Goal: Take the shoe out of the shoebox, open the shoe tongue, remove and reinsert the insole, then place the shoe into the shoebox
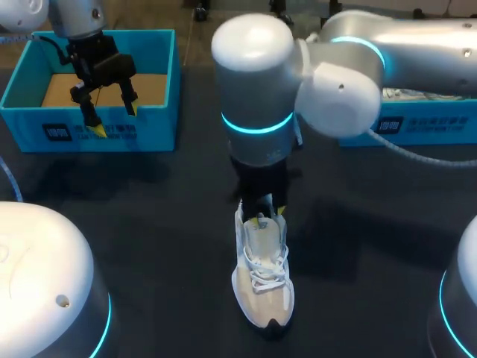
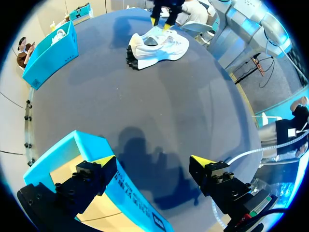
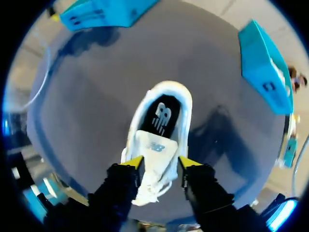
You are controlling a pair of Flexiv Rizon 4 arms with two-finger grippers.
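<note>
While the dark table (image 1: 156,216) fills the head view, the right arm (image 1: 350,67) is seen entering from the upper right and bending down at the centre, and the left arm (image 1: 78,15) is seen in the upper left corner. A blue shoebox (image 1: 153,130) is set at the upper left, its brown floor showing, and a second blue box (image 1: 425,127) is partly hidden at the right edge. The white shoe (image 1: 262,287) is found upright on the table, low in the centre, well apart from the shoebox. The left gripper (image 1: 115,119) is held over the shoebox's near wall, fingers spread wide and touching nothing. The right gripper (image 1: 270,215) is set at the shoe's upper end. From its wrist the tongue (image 3: 153,145) is seen just under it and the dark insole (image 3: 161,116) ahead; whether anything is pinched cannot be made out.
</note>
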